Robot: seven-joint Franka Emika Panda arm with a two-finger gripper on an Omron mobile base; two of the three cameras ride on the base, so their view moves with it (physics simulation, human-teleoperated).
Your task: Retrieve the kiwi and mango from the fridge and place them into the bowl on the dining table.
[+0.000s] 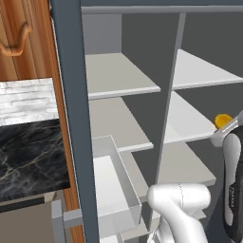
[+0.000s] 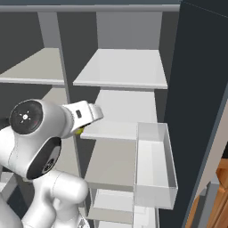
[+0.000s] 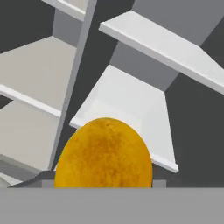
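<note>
The mango (image 3: pixel 104 153) sits close before the hand, among the light grey shelves (image 1: pixel 190 121) inside the fridge (image 1: pixel 71 109). The jaws grasp it. A white door bin (image 2: pixel 153 164) hangs beside; black marble wall counter (image 1: pixel 31 156) lies left.

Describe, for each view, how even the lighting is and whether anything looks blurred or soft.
Left base view: flat, even light on the fridge shelves, no glare, mango slightly soft. Right base view: pale shelves bright, open door dark. Hand view: mango looms large, skin texture fuzzy; shelf edges stay crisp.
</note>
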